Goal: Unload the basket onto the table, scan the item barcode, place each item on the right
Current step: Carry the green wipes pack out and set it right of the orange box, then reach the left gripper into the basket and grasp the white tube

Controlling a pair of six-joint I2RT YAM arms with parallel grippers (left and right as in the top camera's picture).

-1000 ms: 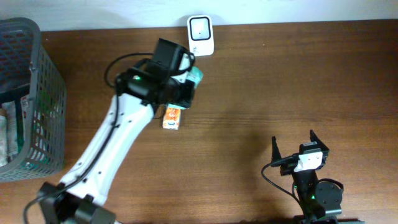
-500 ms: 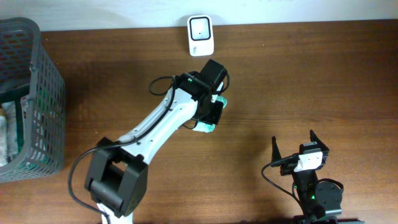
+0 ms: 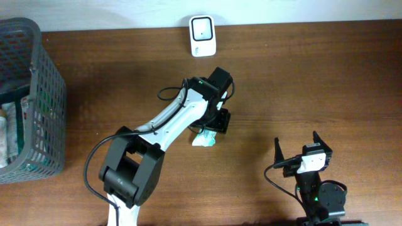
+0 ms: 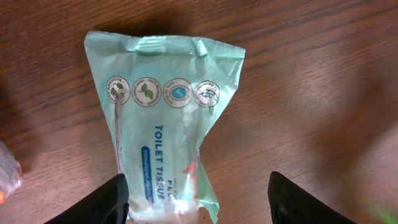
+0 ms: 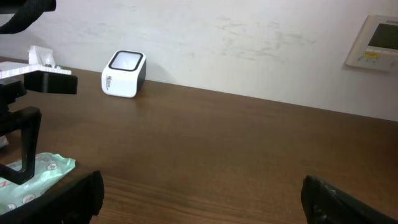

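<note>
Your left jaws stand apart astride the toilet tissue pack lying flat mid-way across the desk; your right jaws stand wide apart near its front edge.

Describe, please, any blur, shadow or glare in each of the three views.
Left wrist: pale green plastic tissue pack sharp, lettering legible, dark fingers soft; overhead: even light, faint shadow on the brown wooden table; right wrist: white box-shaped scanner clear, near fingers blurred.

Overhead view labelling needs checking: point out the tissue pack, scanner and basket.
tissue pack [image 4: 165, 118], left wrist view, printed front face.
scanner [image 3: 201, 29], overhead view, its top window.
basket [image 3: 50, 94], overhead view, right mesh wall.
</note>
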